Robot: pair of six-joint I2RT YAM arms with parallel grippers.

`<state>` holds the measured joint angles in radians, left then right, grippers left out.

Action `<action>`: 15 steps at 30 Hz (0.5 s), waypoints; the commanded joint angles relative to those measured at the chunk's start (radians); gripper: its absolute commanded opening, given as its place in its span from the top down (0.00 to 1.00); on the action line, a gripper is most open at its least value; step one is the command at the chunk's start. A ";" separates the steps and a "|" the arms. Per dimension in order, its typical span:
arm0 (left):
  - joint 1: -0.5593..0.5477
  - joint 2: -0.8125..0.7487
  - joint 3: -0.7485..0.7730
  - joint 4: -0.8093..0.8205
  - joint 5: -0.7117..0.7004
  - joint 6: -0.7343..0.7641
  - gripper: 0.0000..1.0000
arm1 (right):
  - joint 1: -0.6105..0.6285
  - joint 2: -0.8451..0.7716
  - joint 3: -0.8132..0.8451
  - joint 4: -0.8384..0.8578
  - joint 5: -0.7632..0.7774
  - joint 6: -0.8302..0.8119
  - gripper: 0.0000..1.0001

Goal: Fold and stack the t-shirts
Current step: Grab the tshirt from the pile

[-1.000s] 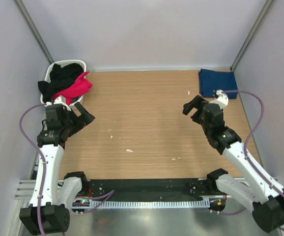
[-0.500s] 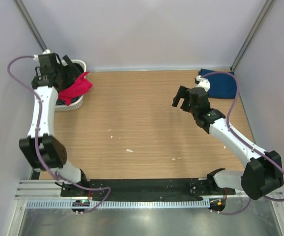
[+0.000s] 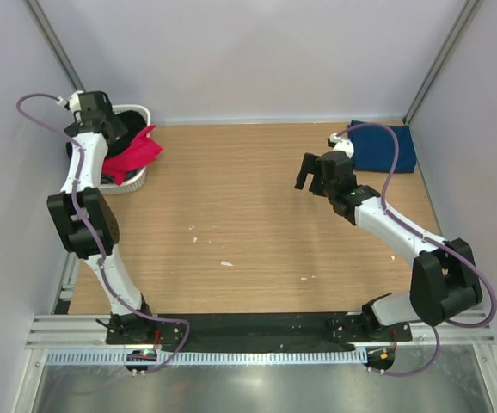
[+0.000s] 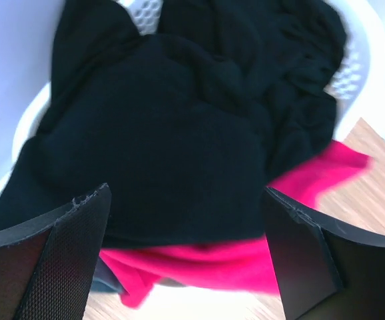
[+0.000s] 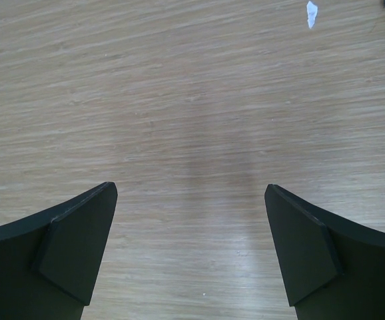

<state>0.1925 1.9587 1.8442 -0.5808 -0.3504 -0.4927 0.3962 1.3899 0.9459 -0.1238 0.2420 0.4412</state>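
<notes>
A black t-shirt (image 4: 179, 113) lies heaped in the white lattice basket (image 3: 133, 181) at the far left, on top of a magenta-red t-shirt (image 3: 137, 155) that hangs over the basket's rim; the red one also shows in the left wrist view (image 4: 246, 260). A folded navy blue t-shirt (image 3: 384, 145) lies at the far right of the table. My left gripper (image 4: 187, 200) is open just above the black shirt, over the basket. My right gripper (image 3: 310, 175) is open and empty above bare wood, left of the navy shirt; it also shows in the right wrist view (image 5: 191, 193).
The wooden table (image 3: 248, 224) has small white scraps (image 3: 226, 263) scattered on it, one in the right wrist view (image 5: 312, 13). Grey walls close in the left, back and right. A black rail (image 3: 248, 325) runs along the near edge.
My left arm has swung up from the table's left side to the basket and settled over the black shirt. My right gripper has moved left and farther out over the table.
</notes>
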 commanded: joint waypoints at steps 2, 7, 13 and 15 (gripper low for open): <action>0.033 -0.006 -0.043 0.108 -0.059 0.045 0.04 | 0.001 0.047 0.054 0.012 -0.030 -0.022 0.00; 0.033 -0.050 -0.218 0.133 -0.007 0.078 0.12 | 0.001 0.055 0.051 0.027 -0.036 -0.027 0.00; 0.033 -0.153 -0.321 0.161 0.021 0.150 0.67 | 0.000 0.025 0.048 -0.005 -0.046 -0.025 0.00; 0.036 -0.179 -0.312 0.139 -0.007 0.157 1.00 | 0.001 -0.008 0.024 0.013 -0.038 -0.016 0.00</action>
<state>0.2230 1.8637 1.5326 -0.4187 -0.3500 -0.3836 0.3962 1.4475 0.9653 -0.1387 0.1967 0.4229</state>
